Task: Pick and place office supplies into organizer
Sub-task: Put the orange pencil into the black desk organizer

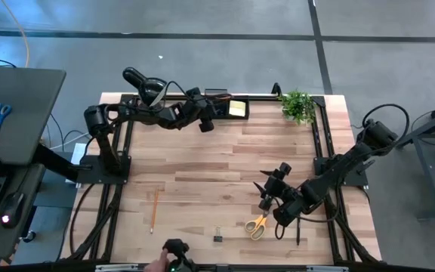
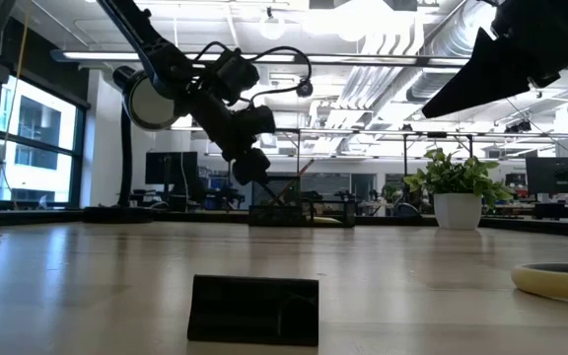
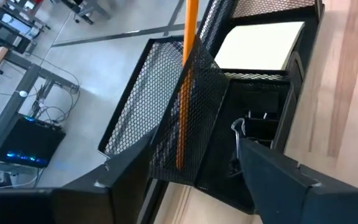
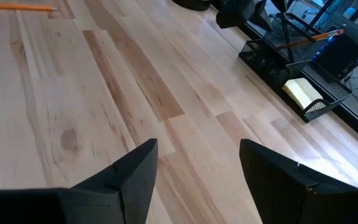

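From above, the organizer (image 1: 225,107) sits at the surface's (image 1: 202,174) far edge, wide bare wood before it; the left gripper (image 1: 206,121) hovers beside it, the right gripper (image 1: 266,195) near the scissors (image 1: 257,225). Left wrist: jaws released, an orange pencil (image 3: 185,87) standing in a mesh compartment. Right wrist: jaws spread, empty.

Pretty even, bright light on the table (image 1: 225,174), barely any shadows. Low view gets ceiling-light glare, and the near binder clip (image 2: 253,311) is dark and blurry.
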Controlling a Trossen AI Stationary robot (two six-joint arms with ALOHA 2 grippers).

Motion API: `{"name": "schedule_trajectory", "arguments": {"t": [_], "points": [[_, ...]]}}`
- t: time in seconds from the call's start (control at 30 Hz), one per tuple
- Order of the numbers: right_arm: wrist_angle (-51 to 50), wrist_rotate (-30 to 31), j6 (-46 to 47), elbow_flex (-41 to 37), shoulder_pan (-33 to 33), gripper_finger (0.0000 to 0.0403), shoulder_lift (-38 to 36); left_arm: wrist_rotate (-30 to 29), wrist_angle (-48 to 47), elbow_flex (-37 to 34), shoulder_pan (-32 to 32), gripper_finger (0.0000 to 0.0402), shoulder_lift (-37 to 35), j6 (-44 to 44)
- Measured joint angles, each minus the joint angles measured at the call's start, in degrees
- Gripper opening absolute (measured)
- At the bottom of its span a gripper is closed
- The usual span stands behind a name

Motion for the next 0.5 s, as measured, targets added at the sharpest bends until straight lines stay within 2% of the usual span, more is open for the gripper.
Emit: {"name": "schedule_trajectory", "arguments": {"t": [0.13,0.3,0.5], "points": [[0.00,0.00,0.02,0.00,-0.02,0.0222,0.00,-1.63,-2.03,-0.01,-1.89,0.0251,-0.48,-1.21],[0.15,0.00,0.02,0.00,-0.02,0.0222,0.00,-5.73,-7.57,-0.02,-7.37,0.0246,-3.63,-2.85],[0.30,-0.59,0.20,0.00,-0.02,0.0222,0.00,-3.54,-19.85,0.00,-14.77,0.0224,-8.91,-14.13]]}}
